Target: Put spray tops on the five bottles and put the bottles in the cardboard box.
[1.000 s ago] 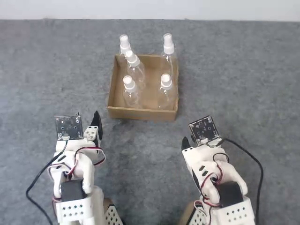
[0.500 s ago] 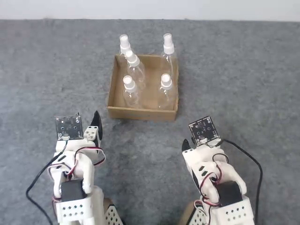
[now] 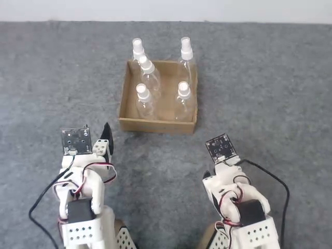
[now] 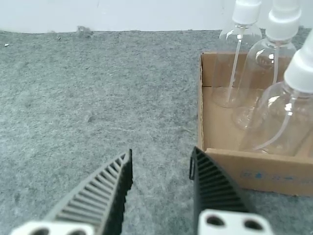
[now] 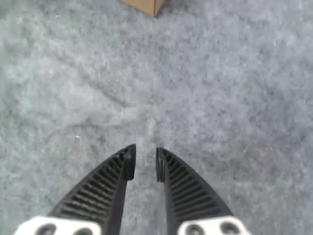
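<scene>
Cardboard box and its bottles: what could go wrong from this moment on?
1. The left gripper is open and close to a near corner of the cardboard box. A forward move might push the box.
2. The bottles stand upright and close together, so one bump could probably topple several.

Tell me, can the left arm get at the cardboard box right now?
Probably yes: its open, empty hand faces the cardboard box, with bare carpet between them and nothing blocking.
</scene>
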`<state>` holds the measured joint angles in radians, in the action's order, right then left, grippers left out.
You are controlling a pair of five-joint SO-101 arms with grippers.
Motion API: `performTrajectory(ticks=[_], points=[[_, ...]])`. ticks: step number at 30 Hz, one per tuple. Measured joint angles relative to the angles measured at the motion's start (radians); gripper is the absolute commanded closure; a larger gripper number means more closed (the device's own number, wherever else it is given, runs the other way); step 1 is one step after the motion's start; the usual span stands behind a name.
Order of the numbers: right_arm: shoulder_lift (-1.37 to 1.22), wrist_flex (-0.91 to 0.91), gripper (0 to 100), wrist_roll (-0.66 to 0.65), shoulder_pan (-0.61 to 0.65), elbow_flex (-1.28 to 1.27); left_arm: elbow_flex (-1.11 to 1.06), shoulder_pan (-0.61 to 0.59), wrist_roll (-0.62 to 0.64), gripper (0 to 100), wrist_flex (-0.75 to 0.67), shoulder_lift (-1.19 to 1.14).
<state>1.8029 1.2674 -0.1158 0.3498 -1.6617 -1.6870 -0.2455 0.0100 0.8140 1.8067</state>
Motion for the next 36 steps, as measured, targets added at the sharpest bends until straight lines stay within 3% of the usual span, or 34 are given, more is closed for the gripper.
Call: performTrajectory(ticks=[11,22,29,32,36], points=[[0.000,0.038,97.5,0.000,0.000,0.000,-0.011,0.000,0.000,82,0.005,0.000],[0.000,0.038,97.5,0.000,0.000,0.000,-0.011,0.000,0.000,82,0.199,0.000],[0.000,0.038,97.5,0.000,0.000,0.000,-0.011,0.000,0.000,82,0.423,0.000],[0.000,0.038,97.5,0.000,0.000,0.000,-0.011,-0.043,0.020,82,0.439,0.000],[0.000,0.038,97.5,0.000,0.000,0.000,-0.011,-0.152,0.144,82,0.443,0.000]])
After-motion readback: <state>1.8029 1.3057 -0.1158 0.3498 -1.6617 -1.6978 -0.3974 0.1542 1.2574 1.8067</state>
